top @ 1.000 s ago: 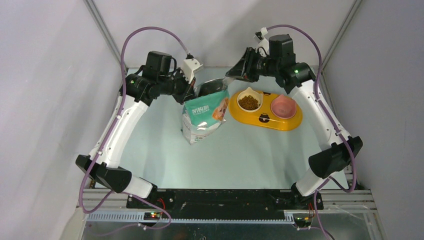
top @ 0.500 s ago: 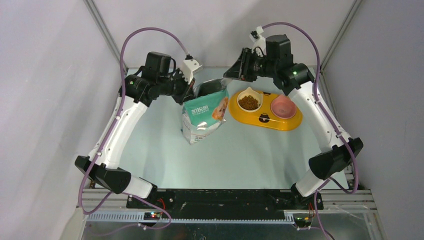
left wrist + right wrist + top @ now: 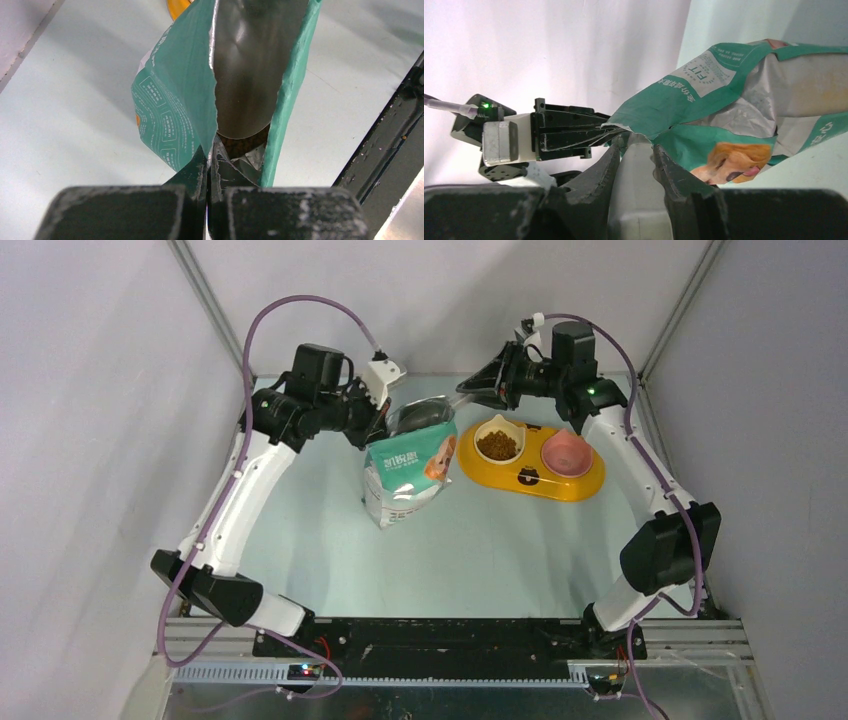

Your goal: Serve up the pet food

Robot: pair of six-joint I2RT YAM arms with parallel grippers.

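1. Upper left of the overhead view: the left gripper [image 3: 208,160] is fully closed, pinching the torn top edge of the teal-and-white foil-lined bag [image 3: 403,480] and holding its mouth open.
2. Centre: the bag stands on the pale table [image 3: 330,540], leaning, with its mouth facing the upper right.
3. Bag mouth: the bowl of the clear plastic scoop [image 3: 422,417] sits inside the opening. In the left wrist view a dark strip of kibble shows beneath its lip. Whether the scoop is loaded cannot be told.
4. Upper centre-right: the right gripper [image 3: 636,150] is part-closed and clamped on the scoop's pale handle.
5. Right: the yellow oval double-bowl feeder [image 3: 530,480] lies just beside the bag. Its white bowl [image 3: 497,427] already holds brown dry pet food [image 3: 497,445]; its pink bowl [image 3: 567,453] looks bare.
6. Judgement: the scooping step is in hand. Next, the scoop must be dug in, lifted out level, carried right over the feeder and tipped, while the left grip keeps the bag steady.
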